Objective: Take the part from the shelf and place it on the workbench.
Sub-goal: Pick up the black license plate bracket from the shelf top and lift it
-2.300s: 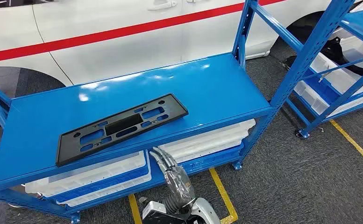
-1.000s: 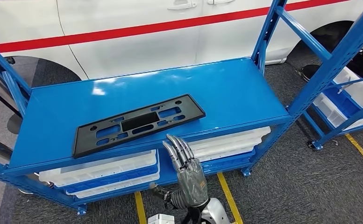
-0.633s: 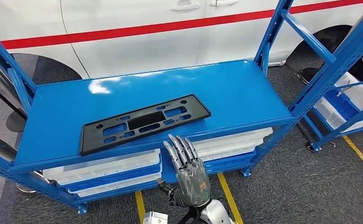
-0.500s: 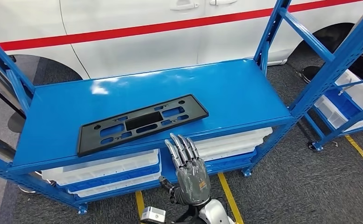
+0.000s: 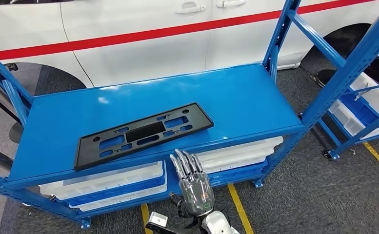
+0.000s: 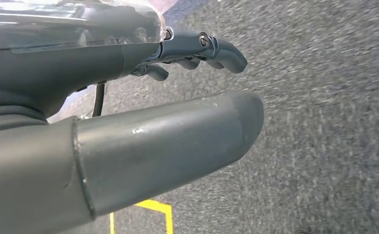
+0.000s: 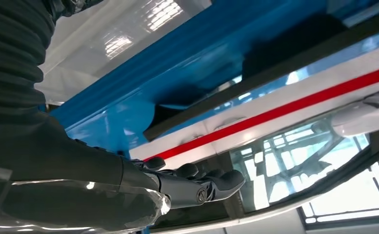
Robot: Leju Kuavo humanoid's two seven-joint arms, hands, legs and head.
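The part, a flat black plate frame [image 5: 143, 134] with several cut-outs, lies on the top level of the blue shelf [image 5: 236, 97], near its front edge and left of middle. My right hand [image 5: 193, 183] is raised in front of the shelf's front edge, below the part's right end, fingers straight and apart, holding nothing and not touching it. In the right wrist view the right hand [image 7: 177, 187] points past the shelf's front lip, and the part's black edge [image 7: 275, 83] runs along the lip. My left hand [image 6: 104, 97] hangs over grey floor, holding nothing.
A white car with a red stripe [image 5: 153, 29] stands close behind the shelf. White bins [image 5: 114, 178] fill the lower level. A second blue rack [image 5: 363, 97] with bins stands to the right. Yellow tape [image 5: 236, 200] marks the grey floor.
My right hand has come up from below the shelf's front edge, its fingers straightened and spread. The camera has shifted, so the whole picture moved; the part lies where it was.
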